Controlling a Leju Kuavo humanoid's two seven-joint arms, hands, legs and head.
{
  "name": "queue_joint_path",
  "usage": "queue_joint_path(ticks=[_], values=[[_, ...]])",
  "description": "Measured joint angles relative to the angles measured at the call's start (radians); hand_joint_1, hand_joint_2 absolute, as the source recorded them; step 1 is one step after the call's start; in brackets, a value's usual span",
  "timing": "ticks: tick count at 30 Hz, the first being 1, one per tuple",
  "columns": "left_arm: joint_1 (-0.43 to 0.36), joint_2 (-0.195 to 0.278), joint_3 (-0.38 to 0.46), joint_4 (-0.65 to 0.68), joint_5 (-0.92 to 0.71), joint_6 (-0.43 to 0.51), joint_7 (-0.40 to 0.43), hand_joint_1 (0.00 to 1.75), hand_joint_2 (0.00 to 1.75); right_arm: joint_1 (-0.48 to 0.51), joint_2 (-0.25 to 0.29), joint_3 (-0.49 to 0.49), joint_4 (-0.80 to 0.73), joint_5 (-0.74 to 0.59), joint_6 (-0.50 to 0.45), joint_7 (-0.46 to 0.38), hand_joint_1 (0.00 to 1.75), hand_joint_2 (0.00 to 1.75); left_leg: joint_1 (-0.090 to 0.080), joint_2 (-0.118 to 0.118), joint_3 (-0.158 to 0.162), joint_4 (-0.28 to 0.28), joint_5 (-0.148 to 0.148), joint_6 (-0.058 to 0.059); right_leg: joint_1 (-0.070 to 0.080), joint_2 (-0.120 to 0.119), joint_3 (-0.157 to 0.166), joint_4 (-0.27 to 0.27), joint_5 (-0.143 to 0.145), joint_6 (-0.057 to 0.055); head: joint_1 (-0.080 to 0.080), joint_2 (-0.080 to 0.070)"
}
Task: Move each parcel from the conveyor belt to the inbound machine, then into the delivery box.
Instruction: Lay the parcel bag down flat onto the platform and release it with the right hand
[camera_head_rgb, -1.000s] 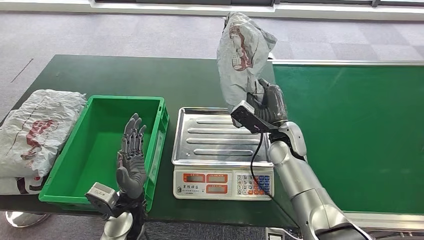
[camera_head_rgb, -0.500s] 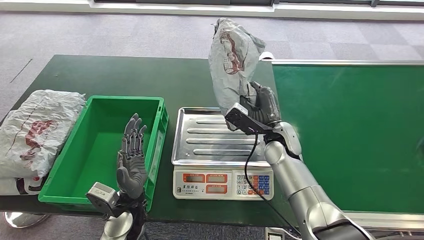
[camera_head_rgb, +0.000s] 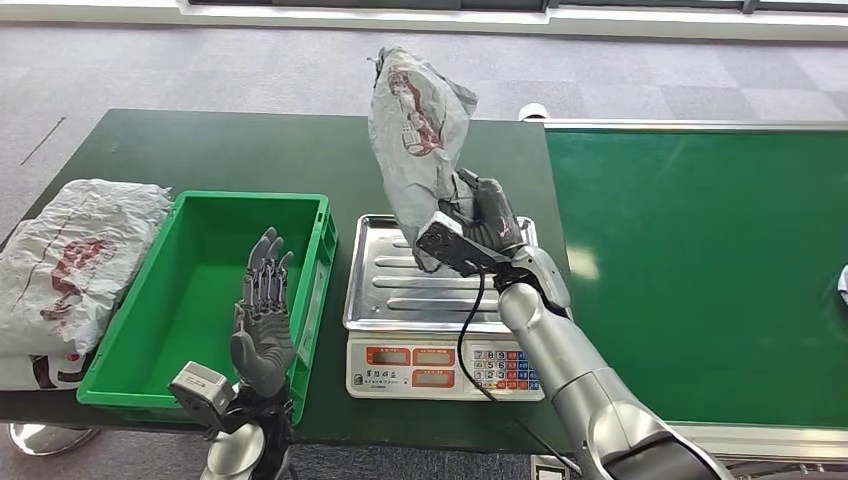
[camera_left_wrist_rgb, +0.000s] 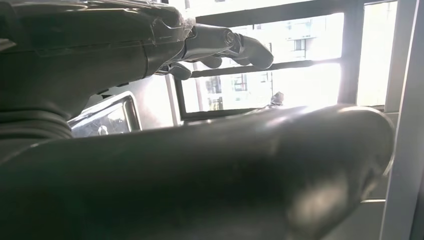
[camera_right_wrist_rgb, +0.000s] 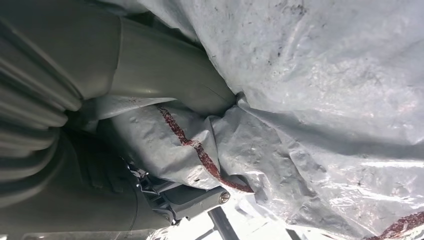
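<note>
Right hand (camera_head_rgb: 487, 215): clenched on the lower end of the parcel (camera_head_rgb: 417, 130), held up over the far part of the scale's tray (camera_head_rgb: 400, 290); the right wrist view shows a thick grey thumb (camera_right_wrist_rgb: 165, 75) pressed into the wrinkled film.
Left hand (camera_head_rgb: 263, 320): released, raised upright with fingers straight and slightly apart, holding nothing, in front of the near right corner of the bin (camera_head_rgb: 200, 290).
Parcel: grey-white crumpled plastic bag with dark red printing, standing upright above the hand, clear of the tray.
Scale: ribbed shiny steel tray on a white base with three orange displays and a coloured keypad; a black cable from the right wrist hangs across its front.
Bin: bright green plastic, rectangular, just left of the scale.
Second bag (camera_head_rgb: 70, 265): same crinkled grey film with red print, lying left of the bin, cut off by the picture's edge.
Belt (camera_head_rgb: 700, 270): flat green surface with a metal rim, right of the scale.
Hard to make out: the right hand's fingers are mostly hidden behind the parcel and wrist camera; the left wrist view is dark and backlit.
</note>
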Motion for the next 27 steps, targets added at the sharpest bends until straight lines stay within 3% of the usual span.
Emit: queue_joint_path(ticks=[8, 12, 13, 16, 17, 27], values=[[0.015, 0.000, 0.000, -0.031, -0.014, 0.001, 0.021, 0.00, 0.00, 0.056, 0.018, 0.067, -0.002, -0.062, 0.122, -0.006, 1.75, 1.75, 0.000, 0.000, 0.000, 0.000, 0.000, 0.000, 0.000, 0.000, 0.000, 0.000, 0.000, 0.000, 0.000, 0.000], [0.023, 0.000, 0.000, -0.042, -0.020, 0.001, 0.025, 0.00, 0.00, 0.118, 0.011, 0.097, -0.041, -0.081, 0.132, 0.012, 1.75, 1.75, 0.000, 0.000, 0.000, 0.000, -0.001, -0.001, 0.000, 0.000, 0.000, 0.000, -0.001, -0.001, 0.000, 0.000], [0.026, 0.000, 0.000, -0.044, -0.023, 0.001, 0.025, 0.00, 0.00, 0.138, 0.006, 0.101, -0.058, -0.083, 0.130, 0.022, 1.42, 1.75, 0.000, 0.000, 0.000, 0.000, -0.001, -0.001, 0.000, 0.000, 0.000, 0.000, -0.001, -0.001, 0.000, 0.000], [0.034, 0.000, 0.000, -0.048, -0.027, -0.001, 0.025, 0.00, 0.00, 0.194, -0.014, 0.105, -0.114, -0.085, 0.127, 0.045, 0.11, 1.75, 0.000, 0.000, 0.000, 0.000, -0.001, -0.001, 0.000, 0.000, 0.000, -0.001, -0.001, -0.001, 0.000, 0.000], [0.035, 0.000, 0.000, -0.048, -0.029, -0.002, 0.024, 0.00, 0.00, 0.212, -0.021, 0.105, -0.133, -0.085, 0.127, 0.049, 0.00, 1.75, 0.000, 0.000, 0.000, 0.000, -0.001, -0.001, 0.000, 0.000, 0.000, -0.001, -0.001, -0.001, 0.000, 0.000], [0.014, -0.001, 0.000, -0.042, -0.032, -0.022, 0.028, 0.00, 0.00, 0.351, -0.081, 0.101, -0.286, -0.145, 0.131, 0.057, 0.00, 1.75, 0.000, 0.001, 0.000, 0.000, -0.001, -0.001, 0.000, 0.000, -0.001, -0.001, -0.001, -0.001, 0.000, 0.000]])
